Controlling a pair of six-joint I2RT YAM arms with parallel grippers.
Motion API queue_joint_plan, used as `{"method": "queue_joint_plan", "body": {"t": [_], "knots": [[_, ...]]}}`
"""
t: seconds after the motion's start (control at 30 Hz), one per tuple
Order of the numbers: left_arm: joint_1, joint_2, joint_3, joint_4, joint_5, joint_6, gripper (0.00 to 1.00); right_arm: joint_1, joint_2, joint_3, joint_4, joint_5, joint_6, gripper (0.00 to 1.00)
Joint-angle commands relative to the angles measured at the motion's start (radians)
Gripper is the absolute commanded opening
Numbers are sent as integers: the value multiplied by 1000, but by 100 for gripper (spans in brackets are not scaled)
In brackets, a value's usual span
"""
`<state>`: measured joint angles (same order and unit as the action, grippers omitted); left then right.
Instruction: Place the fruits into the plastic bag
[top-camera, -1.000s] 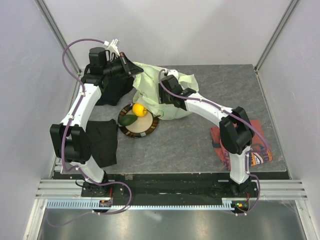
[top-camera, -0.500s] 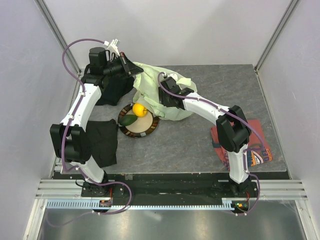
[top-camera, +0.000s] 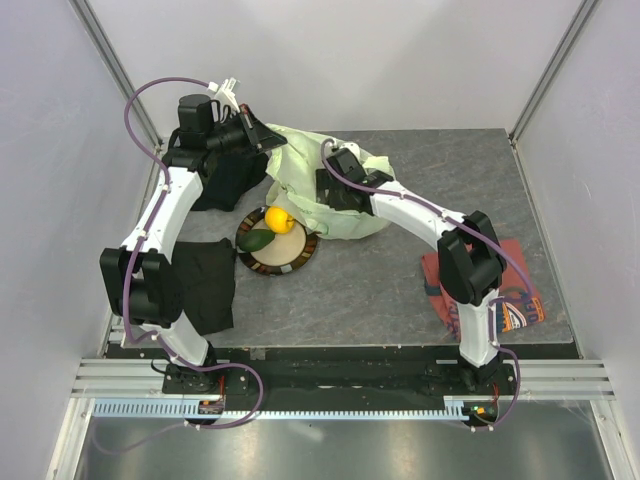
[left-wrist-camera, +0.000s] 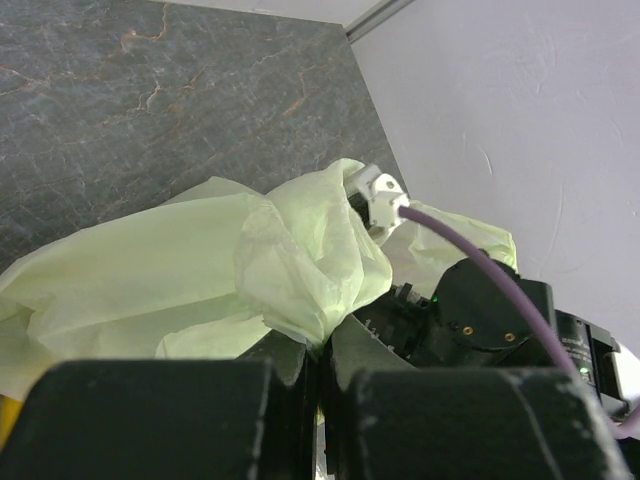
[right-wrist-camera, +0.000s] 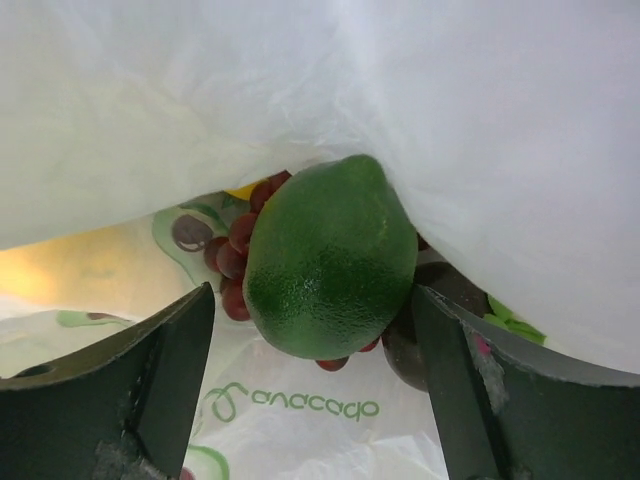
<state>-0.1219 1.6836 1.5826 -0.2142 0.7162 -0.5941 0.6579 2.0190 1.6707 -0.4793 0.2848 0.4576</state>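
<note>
The pale green plastic bag (top-camera: 355, 215) lies at the back middle of the table. My left gripper (top-camera: 264, 138) is shut on a fold of the bag's rim (left-wrist-camera: 300, 290) and holds it up. My right gripper (top-camera: 325, 192) is inside the bag's mouth. In the right wrist view its jaws (right-wrist-camera: 312, 300) stand open around a green fruit (right-wrist-camera: 330, 255), which rests on purple grapes (right-wrist-camera: 232, 262) beside a dark brown fruit (right-wrist-camera: 415, 345). A yellow lemon (top-camera: 280, 220) and a green fruit (top-camera: 257, 240) lie on the plate (top-camera: 295, 262).
Black cloths lie at the left front (top-camera: 205, 285) and under the left arm at the back (top-camera: 225, 180). A red printed shirt (top-camera: 515, 300) lies at the right under the right arm. The right arm's wrist (left-wrist-camera: 480, 320) shows beside the bag.
My right gripper has moved a little further back and into the bag. The left arm, the plate and its two fruits have not moved.
</note>
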Motion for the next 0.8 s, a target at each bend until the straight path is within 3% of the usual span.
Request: {"method": "queue_joint_plan", "body": {"t": [0.0,0.33,0.77], "knots": [[2,-33,4,29,19,11,2,-30,-92,43,34,-39,65,86],[1,-38,2,29,20,11,2,-72,-198,-8,177,-168,165,84],[2,-35,-3,30,22,5,1,-41,-319,-230,623,-511,102,79]]}}
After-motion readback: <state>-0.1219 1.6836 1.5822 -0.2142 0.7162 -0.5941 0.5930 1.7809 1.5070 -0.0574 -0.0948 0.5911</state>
